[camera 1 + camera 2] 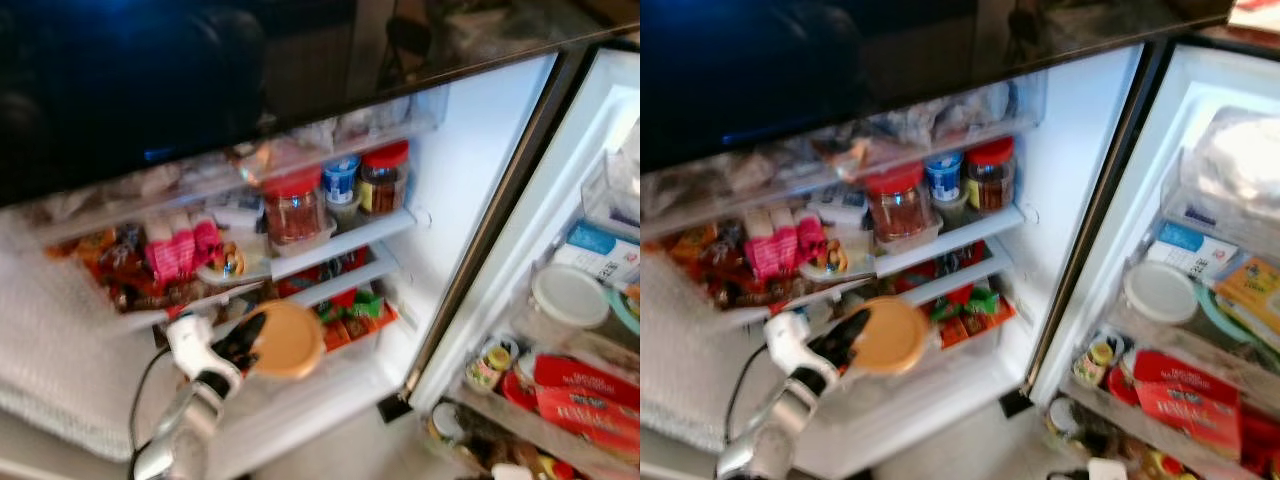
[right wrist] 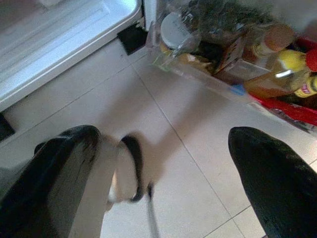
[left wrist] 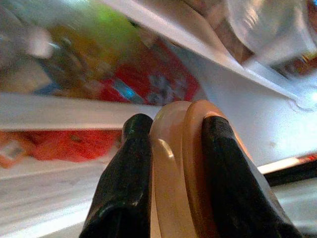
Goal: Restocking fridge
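My left gripper (image 1: 250, 345) is shut on a round tan lid-topped container (image 1: 288, 340), held in front of the open fridge's lower shelves. In the left wrist view both black fingers (image 3: 124, 183) clamp the tan container (image 3: 178, 163) by its rim, with a white shelf edge (image 3: 59, 111) and red packets behind. The fridge shelves (image 1: 340, 240) hold red-lidded jars (image 1: 294, 206), a blue-lidded tub (image 1: 342, 178) and pink packets (image 1: 180, 250). My right gripper (image 2: 158, 168) hangs open over the tiled floor near the door's bottom bin.
The open fridge door (image 1: 590, 300) on the right carries a white round lid, cartons, red packages and bottles. A dark upper door (image 1: 150, 70) spans the top. A white quilted surface (image 1: 60, 350) lies at the left. Beige floor tiles (image 2: 188, 124) lie below.
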Available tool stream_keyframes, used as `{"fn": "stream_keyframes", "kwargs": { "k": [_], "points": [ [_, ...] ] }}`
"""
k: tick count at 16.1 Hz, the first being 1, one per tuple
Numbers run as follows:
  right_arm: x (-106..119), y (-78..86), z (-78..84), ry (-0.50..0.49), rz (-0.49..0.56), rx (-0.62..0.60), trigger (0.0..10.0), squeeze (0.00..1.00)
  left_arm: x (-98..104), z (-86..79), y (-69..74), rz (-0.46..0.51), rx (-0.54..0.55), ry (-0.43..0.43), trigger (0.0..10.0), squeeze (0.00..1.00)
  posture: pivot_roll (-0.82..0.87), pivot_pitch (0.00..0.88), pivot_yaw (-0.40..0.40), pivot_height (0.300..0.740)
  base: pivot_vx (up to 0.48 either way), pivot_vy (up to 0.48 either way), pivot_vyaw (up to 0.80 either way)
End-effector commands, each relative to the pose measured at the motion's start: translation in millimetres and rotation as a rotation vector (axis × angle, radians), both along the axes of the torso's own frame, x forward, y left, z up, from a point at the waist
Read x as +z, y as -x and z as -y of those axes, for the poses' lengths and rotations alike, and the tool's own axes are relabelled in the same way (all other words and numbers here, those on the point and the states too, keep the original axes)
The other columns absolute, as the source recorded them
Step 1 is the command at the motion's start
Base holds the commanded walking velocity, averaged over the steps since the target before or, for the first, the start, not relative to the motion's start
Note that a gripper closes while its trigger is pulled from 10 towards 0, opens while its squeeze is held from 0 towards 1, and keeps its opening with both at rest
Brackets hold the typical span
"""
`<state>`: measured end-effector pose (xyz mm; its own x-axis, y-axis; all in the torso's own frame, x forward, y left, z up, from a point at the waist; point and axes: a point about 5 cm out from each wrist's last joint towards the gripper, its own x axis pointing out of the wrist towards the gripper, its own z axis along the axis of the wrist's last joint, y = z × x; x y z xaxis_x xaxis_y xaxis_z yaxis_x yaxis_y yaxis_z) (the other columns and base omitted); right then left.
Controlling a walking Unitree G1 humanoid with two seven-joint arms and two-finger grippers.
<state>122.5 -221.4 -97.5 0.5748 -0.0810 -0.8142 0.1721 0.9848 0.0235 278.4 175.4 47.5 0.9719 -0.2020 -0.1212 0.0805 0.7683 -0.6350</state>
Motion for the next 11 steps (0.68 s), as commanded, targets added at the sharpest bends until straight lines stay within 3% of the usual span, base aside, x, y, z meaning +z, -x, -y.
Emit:
{"fn": "stream_keyframes", "kwargs": {
  "k": [1, 4, 8, 11],
  "points": [
    [-0.5, 4.7, 5.2, 0.011, -0.016, -0.003, 10.0, 0.00, -0.8, 1.6, -1.3, -0.003, 0.011, 0.015, 10.0, 0.00, -0.13, 0.082, 0.033, 0.740, 0.000, 0.000, 0.00],
    [-0.1, 3.8, 6.0, 0.015, -0.016, 0.003, 10.0, 0.00, -3.4, 1.0, -2.1, -0.016, 0.041, 0.076, 10.0, 0.00, -0.13, 0.088, 0.030, 0.740, 0.000, 0.000, 0.00],
    [0.4, 2.6, 6.6, 0.020, -0.021, 0.033, 10.0, 0.00, -7.3, -4.8, -2.1, -0.028, 0.094, 0.081, 10.0, 0.00, -0.13, 0.094, 0.026, 0.740, 0.000, 0.000, 0.00],
    [0.3, 3.4, 7.2, 0.022, -0.023, 0.040, 10.0, 0.00, -6.0, -8.2, -3.5, -0.022, 0.116, 0.091, 10.0, 0.00, -0.14, 0.100, 0.023, 0.695, 0.000, 0.000, 0.00]
  ]
}}
